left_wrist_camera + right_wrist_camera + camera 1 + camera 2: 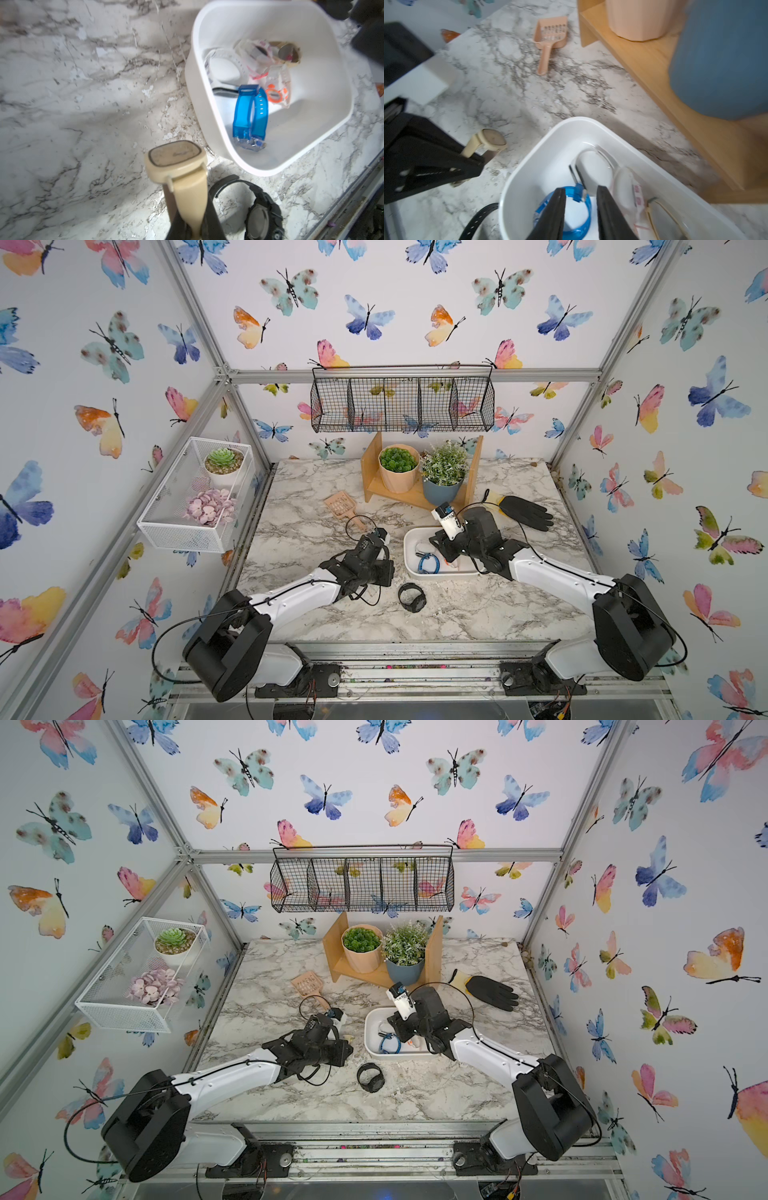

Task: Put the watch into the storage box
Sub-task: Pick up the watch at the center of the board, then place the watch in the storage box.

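Observation:
My left gripper [191,209] is shut on the strap of a beige watch [176,158], whose square face sticks out beyond the fingertips just short of the storage box [195,68]. The beige watch [349,1038] peeks out past the left gripper [390,562] in a top view. A black watch [411,597] lies on the marble beside it. The white storage box [409,539] holds several watches, among them a blue one [251,112]. My right gripper [581,190] hangs open above the box over the blue watch [588,207], nothing between its fingers.
A pink scoop [343,504] lies behind the left arm. A black glove [525,510] lies behind the right arm. A wooden stand [374,485] with two potted plants stands at the back. A white mesh basket [195,493] and a black wire basket [403,402] hang on the walls.

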Motion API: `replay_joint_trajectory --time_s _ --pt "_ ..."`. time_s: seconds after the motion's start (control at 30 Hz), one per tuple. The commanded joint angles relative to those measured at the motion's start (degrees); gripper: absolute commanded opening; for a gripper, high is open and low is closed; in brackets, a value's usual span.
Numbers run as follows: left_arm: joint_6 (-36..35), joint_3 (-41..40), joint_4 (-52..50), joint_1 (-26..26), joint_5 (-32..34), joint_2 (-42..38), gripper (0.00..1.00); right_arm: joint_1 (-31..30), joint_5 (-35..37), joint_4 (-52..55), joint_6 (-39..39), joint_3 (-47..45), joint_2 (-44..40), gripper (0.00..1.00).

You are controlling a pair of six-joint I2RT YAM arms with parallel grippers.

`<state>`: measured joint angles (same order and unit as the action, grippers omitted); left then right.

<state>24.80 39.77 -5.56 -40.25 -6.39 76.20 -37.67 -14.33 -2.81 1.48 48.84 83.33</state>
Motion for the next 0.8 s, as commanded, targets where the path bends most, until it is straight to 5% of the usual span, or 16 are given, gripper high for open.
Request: replay_joint_trajectory --time_s 0.0,0.27,0.77 --pt "-1.4 1.6 -2.3 -0.1 2.3 -4.0 0.1 -2.9 -10.3 -2.0 3.9 -1.0 -0.8 0.33" --pt "-1.9 2.7 -2.2 0.0 1.3 -5.9 0.11 -4.0 -22.2 -9.7 0.4 -3.1 -4.0 0.33" --pt "-2.9 10.2 3.4 -3.6 -2.8 4.3 0.11 -2.4 0.2 0.6 -2.0 -3.5 -8.3 0.35"
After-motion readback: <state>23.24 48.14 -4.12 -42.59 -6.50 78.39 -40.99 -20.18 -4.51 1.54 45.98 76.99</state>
